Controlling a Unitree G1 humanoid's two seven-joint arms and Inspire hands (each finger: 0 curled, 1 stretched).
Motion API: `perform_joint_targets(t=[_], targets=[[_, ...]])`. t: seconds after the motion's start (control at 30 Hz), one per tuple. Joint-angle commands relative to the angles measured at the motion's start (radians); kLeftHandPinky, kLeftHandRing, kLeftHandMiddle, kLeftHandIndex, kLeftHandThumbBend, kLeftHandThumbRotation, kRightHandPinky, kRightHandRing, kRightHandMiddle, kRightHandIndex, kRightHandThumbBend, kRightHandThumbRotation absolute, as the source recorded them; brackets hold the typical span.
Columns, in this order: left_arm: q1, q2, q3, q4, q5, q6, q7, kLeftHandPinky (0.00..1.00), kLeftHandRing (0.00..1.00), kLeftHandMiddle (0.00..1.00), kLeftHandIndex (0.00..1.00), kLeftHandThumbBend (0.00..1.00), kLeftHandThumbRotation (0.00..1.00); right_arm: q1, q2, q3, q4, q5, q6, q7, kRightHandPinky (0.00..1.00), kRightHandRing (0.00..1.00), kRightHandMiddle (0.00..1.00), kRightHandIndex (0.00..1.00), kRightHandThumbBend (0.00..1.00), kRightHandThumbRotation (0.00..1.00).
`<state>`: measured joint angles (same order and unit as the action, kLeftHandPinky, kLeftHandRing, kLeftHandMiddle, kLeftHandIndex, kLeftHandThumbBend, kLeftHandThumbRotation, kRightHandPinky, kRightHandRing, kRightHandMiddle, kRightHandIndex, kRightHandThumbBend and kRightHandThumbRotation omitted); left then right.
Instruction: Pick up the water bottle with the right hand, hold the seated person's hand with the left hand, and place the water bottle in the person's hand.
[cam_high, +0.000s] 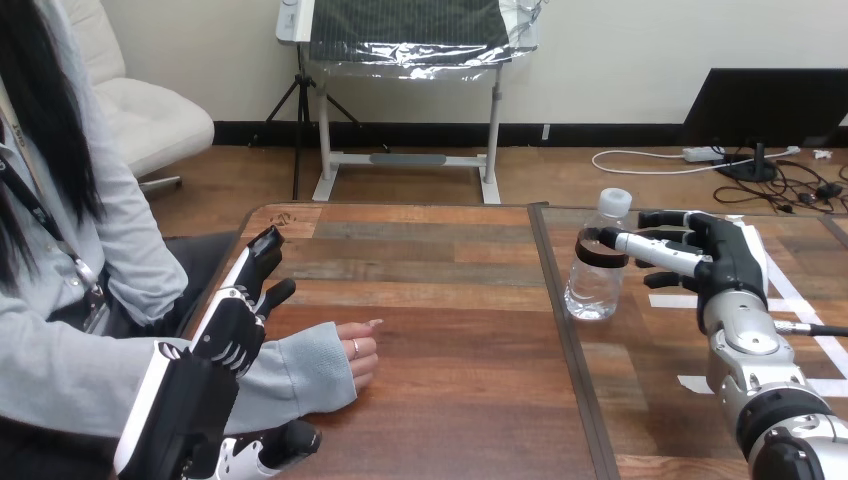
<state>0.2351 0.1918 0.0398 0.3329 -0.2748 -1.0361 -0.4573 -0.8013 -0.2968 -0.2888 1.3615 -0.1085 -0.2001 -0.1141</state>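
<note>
A clear water bottle (596, 272) with a white cap and a dark band stands upright on the table, just right of the seam. My right hand (722, 258) is at its right, open, with straight fingers (645, 245) stretched left; their tips reach the bottle's band, and nothing is curled round it. The person's hand (357, 352) rests on the table at the left, loosely curled, palm side down, at the end of a light sleeve. My left hand (233, 325) hovers over that sleeve near the forearm, open, fingers pointing away toward the table's far edge. It holds nothing.
A dark seam (562, 340) splits the wooden table (450, 300) into two tops. White tape strips (692, 300) lie on the right top beneath my right arm. The person sits close against the table's left edge.
</note>
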Motion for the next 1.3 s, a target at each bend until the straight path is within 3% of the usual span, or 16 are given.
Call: perform_joint_targets(t=[0.0, 0.27, 0.83, 1.27], targets=[[-0.029, 0.013, 0.010, -0.050, 0.005, -0.005, 0.008, 0.93, 0.99, 0.99, 0.95, 1.00, 0.64, -0.086, 0.004, -0.013, 0.002, 0.011, -0.007, 0.004, 0.39, 0.47, 0.56, 0.55, 0.87, 0.00], [-0.033, 0.010, 0.000, -0.045, -0.012, -0.005, -0.002, 0.93, 0.99, 0.99, 0.95, 1.00, 0.63, -0.085, 0.007, 0.014, 0.000, -0.016, -0.016, -0.024, 0.39, 0.45, 0.50, 0.51, 0.88, 0.00], [-0.048, 0.007, -0.001, -0.029, -0.006, -0.016, -0.008, 0.94, 1.00, 0.99, 0.96, 1.00, 0.64, -0.079, 0.012, 0.013, -0.004, -0.008, -0.047, -0.007, 0.41, 0.46, 0.50, 0.49, 0.86, 0.00], [-0.061, 0.004, -0.001, -0.013, -0.009, -0.021, -0.019, 0.95, 1.00, 1.00, 0.96, 1.00, 0.63, -0.074, 0.015, 0.019, -0.007, -0.008, -0.064, -0.003, 0.43, 0.52, 0.57, 0.58, 0.91, 0.00]])
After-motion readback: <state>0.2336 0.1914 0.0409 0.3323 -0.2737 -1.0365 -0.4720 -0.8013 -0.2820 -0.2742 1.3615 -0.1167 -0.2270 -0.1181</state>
